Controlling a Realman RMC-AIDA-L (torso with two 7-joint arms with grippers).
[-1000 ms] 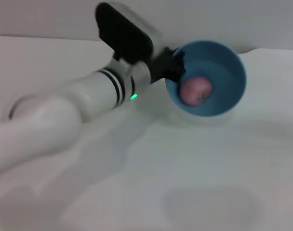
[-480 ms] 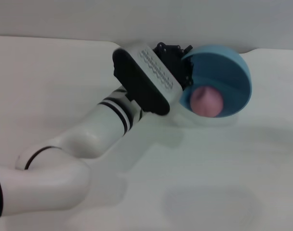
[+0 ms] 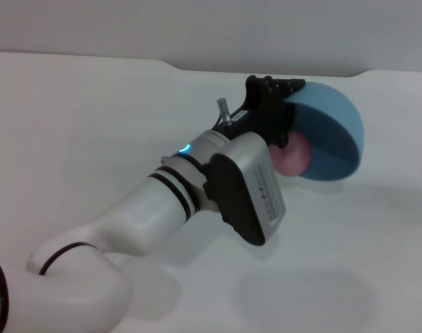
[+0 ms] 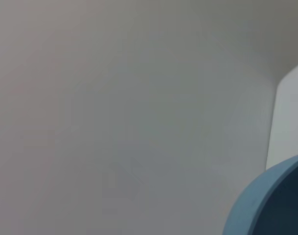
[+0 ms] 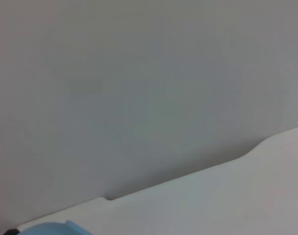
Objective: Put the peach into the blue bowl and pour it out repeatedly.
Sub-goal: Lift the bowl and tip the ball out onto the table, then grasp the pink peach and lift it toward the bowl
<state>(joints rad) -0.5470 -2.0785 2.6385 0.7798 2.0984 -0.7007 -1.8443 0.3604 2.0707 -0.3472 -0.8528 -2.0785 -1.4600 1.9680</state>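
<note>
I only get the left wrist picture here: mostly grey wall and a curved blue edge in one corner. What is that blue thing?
Observer: It is the blue bowl, tipped right over on its side in the head view, its opening turned toward the arm.
Operator: Is anything holding it?
Observer: Yes, the left gripper is clamped on its rim, above the white table.
Operator: Anything inside?
Observer: The peach, pink and round, sits at the low edge of the bowl's mouth, partly behind the gripper.
Operator: And the other arm?
Observer: It does not show in the head view; its wrist camera catches just a sliver of the bowl.
</note>
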